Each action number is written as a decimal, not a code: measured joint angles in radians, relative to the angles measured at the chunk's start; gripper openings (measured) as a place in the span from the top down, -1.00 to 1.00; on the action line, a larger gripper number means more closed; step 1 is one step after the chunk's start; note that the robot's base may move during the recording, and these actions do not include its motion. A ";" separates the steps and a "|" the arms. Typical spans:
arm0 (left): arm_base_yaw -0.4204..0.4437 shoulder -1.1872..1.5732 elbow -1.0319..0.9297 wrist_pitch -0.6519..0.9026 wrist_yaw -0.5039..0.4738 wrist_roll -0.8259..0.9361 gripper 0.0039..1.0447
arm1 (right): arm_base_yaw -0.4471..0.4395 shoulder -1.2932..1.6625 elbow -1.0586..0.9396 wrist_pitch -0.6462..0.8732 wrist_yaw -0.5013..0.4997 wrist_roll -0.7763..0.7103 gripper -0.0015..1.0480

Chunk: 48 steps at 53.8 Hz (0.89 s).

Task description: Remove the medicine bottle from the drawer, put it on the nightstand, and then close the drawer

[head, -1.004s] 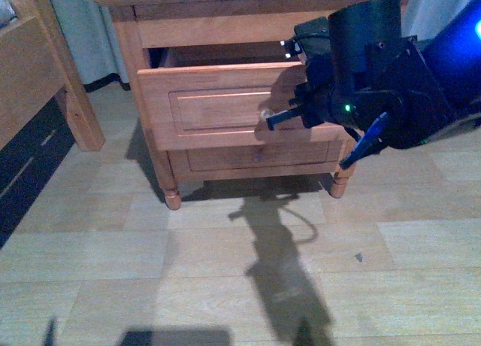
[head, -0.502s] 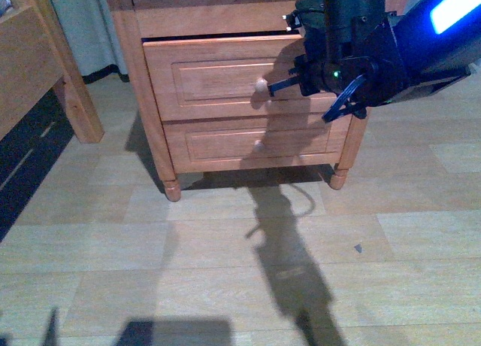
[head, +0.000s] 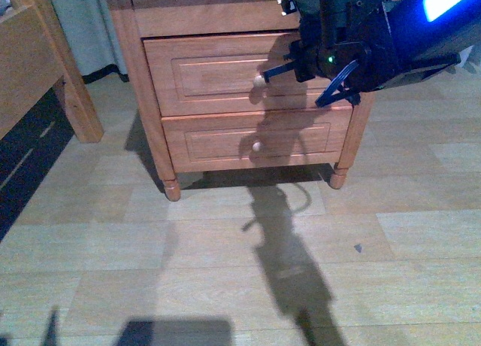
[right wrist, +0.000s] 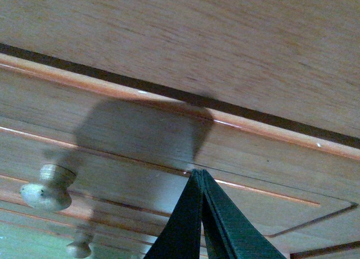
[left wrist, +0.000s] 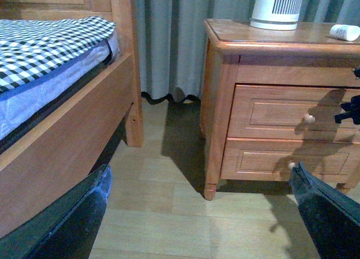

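The nightstand [head: 140, 98] stands ahead with its upper drawer [head: 203, 75] pushed in flush. My right gripper [head: 272, 74] is shut, its tips pressed against the drawer front just right of the round knob [head: 259, 80]. In the right wrist view the shut gripper [right wrist: 198, 174] touches the drawer panel [right wrist: 140, 141], with the knob [right wrist: 48, 187] off to one side. The medicine bottle [left wrist: 344, 32] lies on its side on the nightstand [left wrist: 219, 101] top. My left gripper [left wrist: 205, 214] hangs open and empty above the floor, away from the nightstand.
A tall white ribbed device [left wrist: 275, 8] stands on the nightstand top near the bottle. The lower drawer [head: 225, 143] is shut below. A wooden bed frame [left wrist: 67, 135] with a checked mattress lies to the left. A curtain [left wrist: 169, 39] hangs behind.
The upper drawer has slid from partly open to fully in. My right gripper moved forward with it, pushing on the front beside the knob.
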 joint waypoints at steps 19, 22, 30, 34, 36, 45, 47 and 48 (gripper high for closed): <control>0.000 0.000 0.000 0.000 0.000 0.000 -0.88 | 0.016 -0.301 -0.454 0.132 -0.082 0.229 0.94; 0.000 0.000 0.000 0.000 0.000 0.000 -0.88 | 0.018 -0.422 -0.568 0.145 -0.108 0.271 0.94; 0.000 0.000 0.000 0.000 0.000 0.000 -0.88 | -0.003 -0.704 -0.774 0.124 -0.153 0.318 0.94; 0.000 0.000 0.000 0.000 0.000 0.000 -0.88 | -0.024 -0.859 -0.863 0.087 -0.185 0.324 0.94; 0.000 0.000 0.000 0.000 0.000 0.000 -0.88 | -0.039 -0.947 -0.906 0.059 -0.204 0.330 0.94; 0.000 0.000 0.000 0.000 0.000 0.000 -0.88 | -0.103 -1.286 -1.037 -0.061 -0.281 0.342 0.90; 0.000 0.000 0.000 0.000 0.000 0.000 -0.88 | -0.120 -1.368 -1.066 -0.097 -0.304 0.348 0.77; 0.000 0.000 0.000 0.000 0.000 0.000 -0.88 | -0.127 -1.410 -1.081 -0.116 -0.315 0.349 0.70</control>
